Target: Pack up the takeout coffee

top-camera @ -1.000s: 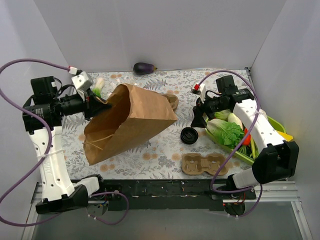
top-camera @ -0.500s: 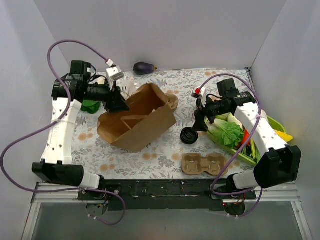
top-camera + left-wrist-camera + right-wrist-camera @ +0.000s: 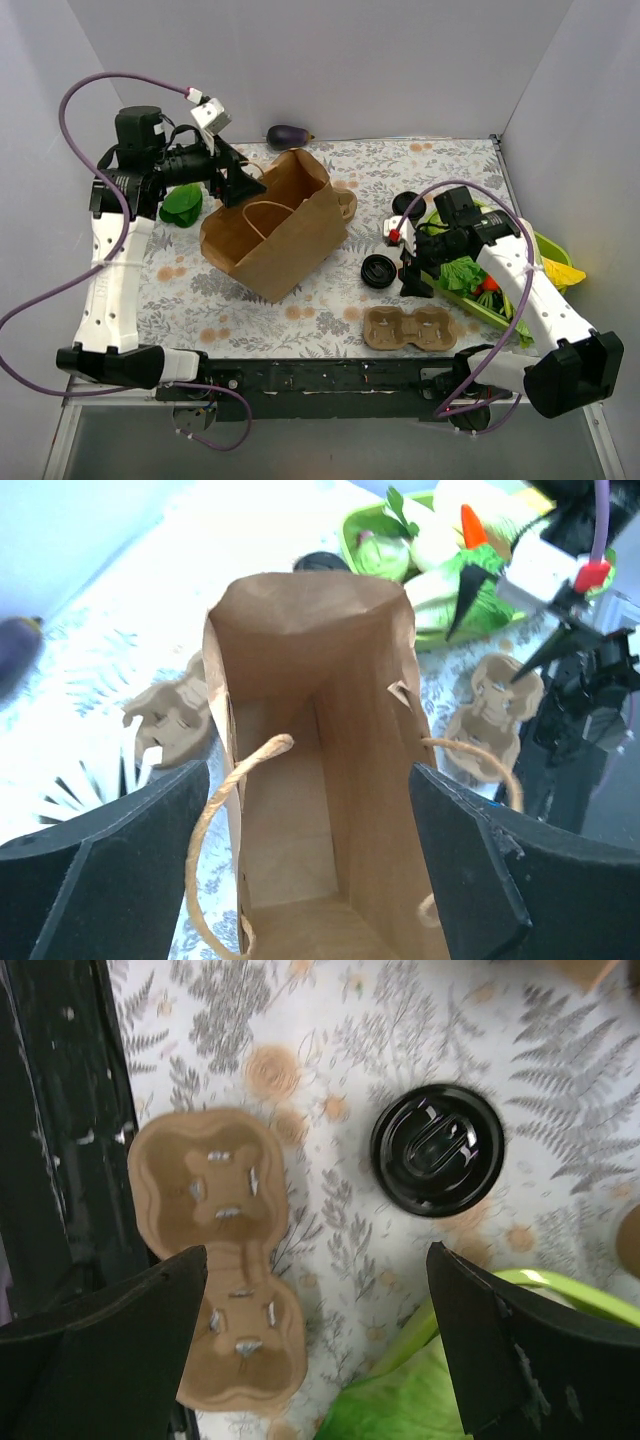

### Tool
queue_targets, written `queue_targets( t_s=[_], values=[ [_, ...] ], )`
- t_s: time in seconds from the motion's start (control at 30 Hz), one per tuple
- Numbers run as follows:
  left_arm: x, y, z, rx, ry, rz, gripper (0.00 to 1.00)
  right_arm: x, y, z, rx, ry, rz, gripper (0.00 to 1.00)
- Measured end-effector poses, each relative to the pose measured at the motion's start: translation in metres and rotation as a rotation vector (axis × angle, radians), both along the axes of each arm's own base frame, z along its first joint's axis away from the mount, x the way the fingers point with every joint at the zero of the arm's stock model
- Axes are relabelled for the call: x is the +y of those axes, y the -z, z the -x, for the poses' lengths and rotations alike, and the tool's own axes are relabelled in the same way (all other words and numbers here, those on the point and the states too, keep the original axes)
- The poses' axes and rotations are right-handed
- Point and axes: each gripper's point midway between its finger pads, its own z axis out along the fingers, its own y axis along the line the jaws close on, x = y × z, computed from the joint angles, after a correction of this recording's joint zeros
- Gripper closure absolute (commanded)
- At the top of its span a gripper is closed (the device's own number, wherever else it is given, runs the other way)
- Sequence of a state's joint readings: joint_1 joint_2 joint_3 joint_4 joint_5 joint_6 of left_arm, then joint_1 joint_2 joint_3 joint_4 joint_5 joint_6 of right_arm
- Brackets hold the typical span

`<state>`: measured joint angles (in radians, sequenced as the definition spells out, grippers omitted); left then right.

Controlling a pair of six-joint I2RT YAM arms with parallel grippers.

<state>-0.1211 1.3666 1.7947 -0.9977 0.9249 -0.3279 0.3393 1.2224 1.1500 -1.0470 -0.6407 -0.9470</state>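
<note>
One cardboard cup [image 3: 346, 205] carrier shows as a rounded tan shape peeking out past the far right side of the upright brown paper bag with twine handles [image 3: 275, 235]. It lies just beside the bag or against it. The bag's mouth faces up and its inside looks bare in the left wrist view. The left gripper [image 3: 240, 185] hangs at the bag's far left rim with its fingers [image 3: 110, 860] spread wide on either side of the opening, gripping nothing. To the right of the bag, a round black plastic lid [image 3: 379, 270] lies flat on the floral tablecloth [image 3: 440, 165]. Nearer the front edge lies another brown two-well cardboard carrier [image 3: 410, 328], both wells unfilled. The right gripper [image 3: 415, 280] hovers between lid and carrier, fingers [image 3: 120, 1330] wide apart and holding nothing. Behind it, along the right side, is a lime-green tray [image 3: 545, 245] of leafy vegetables. A dark purple eggplant [image 3: 288, 136] rests at the back wall, and a green leaf [image 3: 180, 203] lies left of the bag.
</note>
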Motion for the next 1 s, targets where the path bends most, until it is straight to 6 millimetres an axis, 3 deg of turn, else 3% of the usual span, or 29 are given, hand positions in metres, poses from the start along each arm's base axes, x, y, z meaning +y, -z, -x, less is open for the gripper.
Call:
queue_targets(
  t_s=[0.13,0.2,0.4,0.6,0.8,1.0],
  values=[
    [0.006,-0.022,0.002,-0.08,-0.067,0.022,0.19,-0.014,0.023,0.017,-0.012,-0.028,0.067,0.03],
    [0.012,-0.024,-0.002,-0.1,-0.116,0.01,0.18,-0.017,0.027,0.018,-0.009,-0.024,0.081,0.03],
    [0.038,0.0,-0.011,-0.044,-0.268,-0.073,0.2,-0.014,0.032,0.013,0.023,-0.003,0.081,0.02],
    [0.051,0.026,0.0,0.066,-0.309,-0.16,0.23,-0.009,0.036,0.01,0.052,0.01,0.069,0.02],
    [0.064,0.054,0.006,0.161,-0.344,-0.254,0.4,-0.002,0.036,0.005,0.071,0.006,0.057,0.02],
    [0.069,0.068,0.012,0.21,-0.345,-0.29,0.58,0.003,0.033,-0.003,0.07,0.005,0.05,0.02]
  ],
)
